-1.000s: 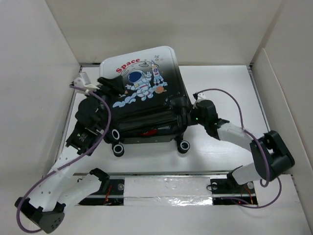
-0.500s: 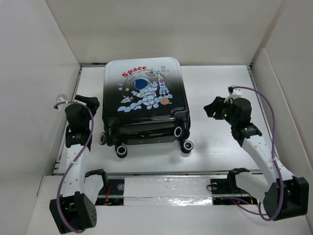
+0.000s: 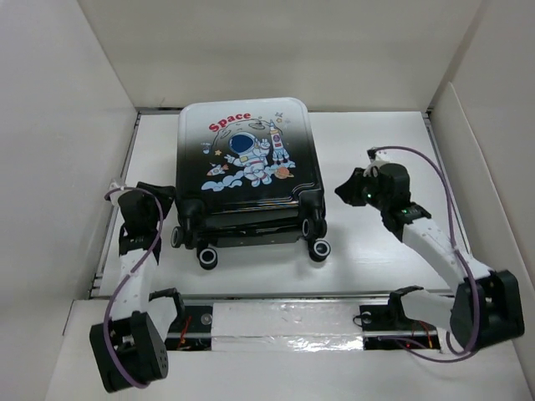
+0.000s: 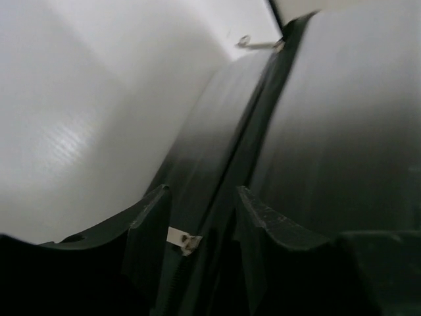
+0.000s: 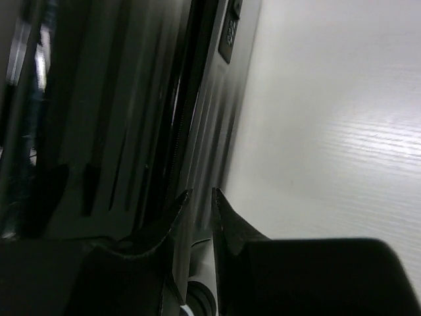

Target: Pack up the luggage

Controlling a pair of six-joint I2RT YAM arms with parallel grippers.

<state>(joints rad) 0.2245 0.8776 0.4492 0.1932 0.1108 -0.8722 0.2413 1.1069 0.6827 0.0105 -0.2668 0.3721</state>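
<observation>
The luggage (image 3: 247, 180) lies flat in the middle of the table with its lid down, astronaut print and red "Space" facing up, wheels (image 3: 207, 257) toward me. My left gripper (image 3: 160, 207) sits close to its left side. In the left wrist view that gripper (image 4: 200, 201) is open, and the black shell (image 4: 342, 118) with its zipper seam and a small metal zipper pull (image 4: 182, 241) shows between the fingers. My right gripper (image 3: 345, 190) hovers just off the luggage's right side. In the right wrist view the right gripper (image 5: 197, 196) has only a narrow gap and holds nothing, beside the ribbed shell (image 5: 112, 118).
White walls (image 3: 67, 167) box in the table on the left, back and right, and the left arm stands close to the left one. A rail with a taped strip (image 3: 284, 322) runs along the near edge between the arm bases. A luggage wheel (image 5: 200, 304) lies below the right fingers.
A second ago both arms were at the tilted, raised lid. The lid is now down and flat. Both arms pulled away, then edged back toward the luggage's sides, and both jaws have narrowed.
</observation>
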